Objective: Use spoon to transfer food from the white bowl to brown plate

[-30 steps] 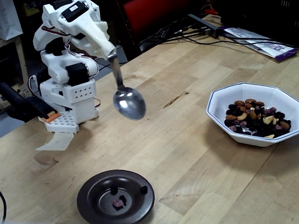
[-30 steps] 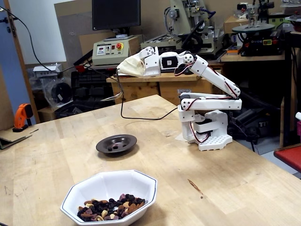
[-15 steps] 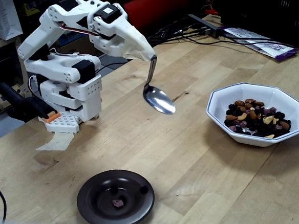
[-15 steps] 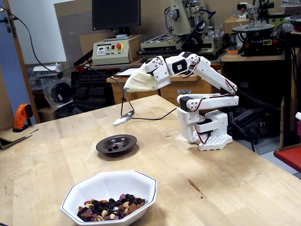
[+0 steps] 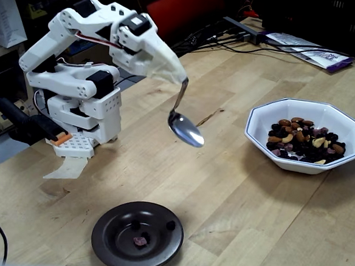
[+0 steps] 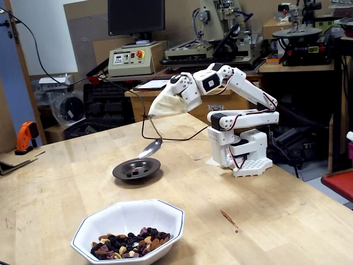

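My gripper (image 5: 182,80) (image 6: 150,116) is wrapped in whitish tape and shut on the handle of the silver spoon (image 5: 186,129) (image 6: 150,148). The spoon hangs in the air with an empty bowl, between the two dishes. The white bowl (image 5: 306,117) (image 6: 130,211) holds the food (image 5: 305,140) (image 6: 129,244), a heap of raisins, almonds and cashews. A few bits of food (image 5: 139,240) lie in the brown plate (image 5: 112,249) (image 6: 118,169), which sits at the table's near edge in one fixed view.
The arm's white base (image 5: 81,111) (image 6: 242,152) stands on the wooden table (image 5: 234,198). A black cable (image 6: 165,138) runs across the table behind the plate. Papers and cables (image 5: 305,53) lie at the far corner.
The arm has stretched forward and lowered the spoon from beside its base toward the middle of the table, turning the spoon's bowl downward.
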Robot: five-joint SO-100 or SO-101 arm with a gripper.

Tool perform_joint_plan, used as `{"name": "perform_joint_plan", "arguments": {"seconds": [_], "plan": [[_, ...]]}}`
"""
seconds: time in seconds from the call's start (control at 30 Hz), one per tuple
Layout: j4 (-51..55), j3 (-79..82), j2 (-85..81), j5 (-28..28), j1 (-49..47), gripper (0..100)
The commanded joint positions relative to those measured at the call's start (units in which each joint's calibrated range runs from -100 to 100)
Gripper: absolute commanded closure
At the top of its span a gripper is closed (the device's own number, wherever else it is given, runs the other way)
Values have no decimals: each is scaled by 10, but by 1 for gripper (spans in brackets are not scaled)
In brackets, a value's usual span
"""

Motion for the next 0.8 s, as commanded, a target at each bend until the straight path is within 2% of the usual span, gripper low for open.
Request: {"name": "perform_joint_plan", "arguments": {"seconds": [0.0,0.3,0.5,0.77], "plan": [[-3,10,-3,0,-3,95],[-14,48,-3,-13,-4,95],[-98,72,0,-46,-4,95],[-154,120,3,-48,-4,95]]}}
